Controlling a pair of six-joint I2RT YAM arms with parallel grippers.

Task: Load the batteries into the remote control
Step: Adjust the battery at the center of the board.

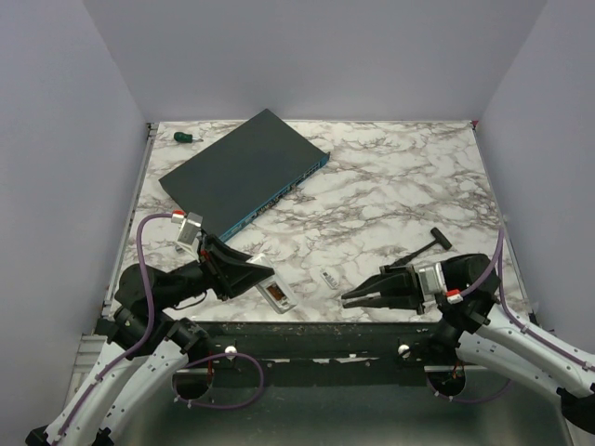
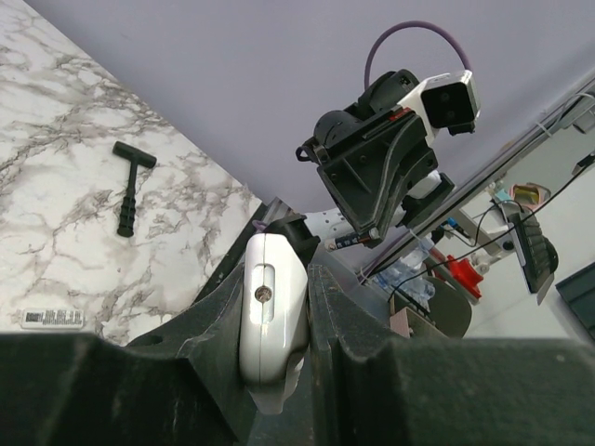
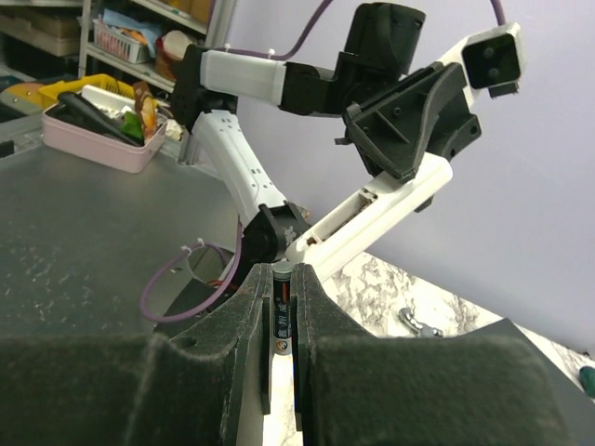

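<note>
left claw [image 1: 253, 276] clenched the remote control [image 1: 276, 293] across its sides; right claw [image 1: 351, 299] pinched a dark battery [image 3: 282, 311]. beyond the left claw, on the marble table [image 1: 390, 186], lay a big dark box [image 1: 244, 172] with a blue edge. the remote hung tilted in the left claw, its open bay facing the right claw. a black t-shaped tool [image 1: 429, 243] lay beyond the right claw. a green-handled screwdriver [image 1: 186, 137] sat close beside the box. a small white piece [image 1: 330, 277] lay between the claws.

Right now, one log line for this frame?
left gripper: shut on remote, held off table | right gripper: shut on battery, apart from remote | battery: not yet in remote
</note>
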